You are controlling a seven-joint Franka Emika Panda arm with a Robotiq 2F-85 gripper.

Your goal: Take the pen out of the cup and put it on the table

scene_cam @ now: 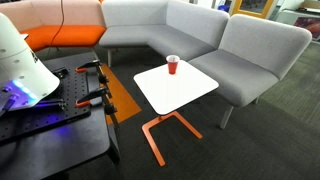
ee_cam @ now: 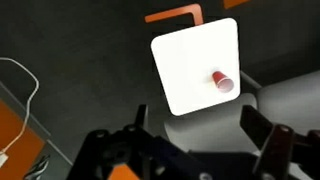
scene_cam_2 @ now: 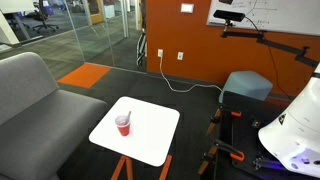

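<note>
1. Your gripper [ee_cam: 195,135] hangs well above the scene, its two dark fingers [ee_cam: 255,130] spread wide. Nothing sits between them and they touch nothing.
2. The small red cup with a pale rim [ee_cam: 222,80] is well apart from the gripper, on the white square side table with rounded corners and an orange bent-metal leg [ee_cam: 190,45].
3. In both exterior views the cup [scene_cam: 172,65] [scene_cam_2: 123,124] stands upright near the table edge by the grey upholstered sofa [scene_cam: 160,25].
4. A thin pale stick, possibly the pen, pokes out of the cup.
</note>
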